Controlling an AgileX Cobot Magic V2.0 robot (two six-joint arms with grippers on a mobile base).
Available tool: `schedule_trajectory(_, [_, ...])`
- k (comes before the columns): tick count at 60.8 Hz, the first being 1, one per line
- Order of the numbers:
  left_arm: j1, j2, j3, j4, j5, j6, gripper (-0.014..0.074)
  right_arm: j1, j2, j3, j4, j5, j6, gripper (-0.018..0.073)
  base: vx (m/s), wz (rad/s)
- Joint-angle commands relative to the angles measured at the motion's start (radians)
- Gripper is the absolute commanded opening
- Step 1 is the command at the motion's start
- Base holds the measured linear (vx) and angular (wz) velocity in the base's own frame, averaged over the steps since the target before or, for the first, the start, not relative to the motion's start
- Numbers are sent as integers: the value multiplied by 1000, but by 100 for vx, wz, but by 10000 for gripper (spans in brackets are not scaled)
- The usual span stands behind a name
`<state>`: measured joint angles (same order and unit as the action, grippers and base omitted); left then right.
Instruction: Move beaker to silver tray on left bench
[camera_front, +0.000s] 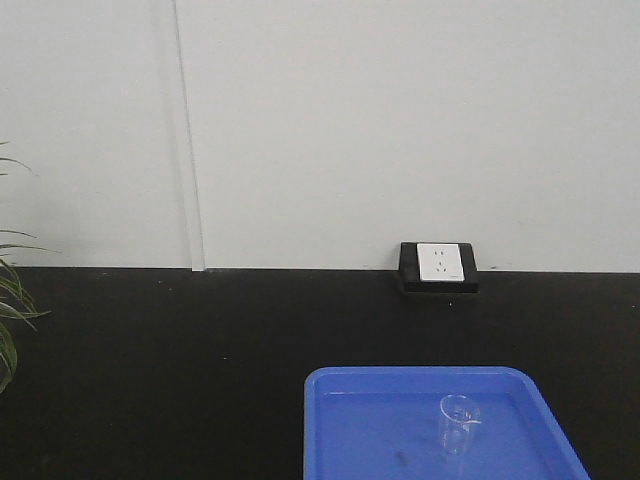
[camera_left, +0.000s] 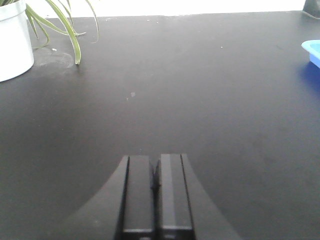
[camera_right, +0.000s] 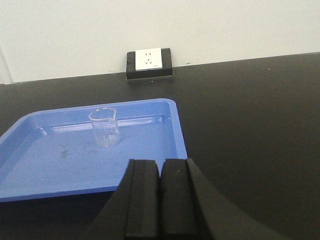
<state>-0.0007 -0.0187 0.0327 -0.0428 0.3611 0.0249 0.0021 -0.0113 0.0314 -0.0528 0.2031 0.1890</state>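
The beaker (camera_front: 457, 423) (camera_right: 105, 127), small, clear and empty, stands upright inside a bright blue plastic tray (camera_front: 350, 430) (camera_right: 50, 165) on a black worktop. My right gripper (camera_right: 160, 162) hovers near the tray's front right rim, a short way in front of the beaker, shut and empty. Over bare black worktop my left gripper (camera_left: 155, 159) is shut with nothing in it; the blue tray's corner (camera_left: 312, 50) shows at its far right. The silver tray is out of view.
A white wall socket in a black frame (camera_front: 439, 265) (camera_right: 148, 62) sits at the back edge against the wall. A white pot with a green plant (camera_left: 15, 40) stands at the left; its leaves (camera_front: 8, 310) reach over the worktop.
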Motion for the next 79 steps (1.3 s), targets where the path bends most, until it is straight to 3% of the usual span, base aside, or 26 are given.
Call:
schedule_trajectory(1, [-3,-6,20,-8,-79,-1,1,-5,-12,5,-4,-83,-6,-11,0,0])
schedule_trajectory(59, [-3,-6,20,-8,-79,-1,1,-5,-12,5,-23,-83,-6,-11,0,0])
schedule_trajectory(79, [-3,-6,20,-8,-79,-1,1,-5,-12,5,-19,-224,-5,-11,1,-2])
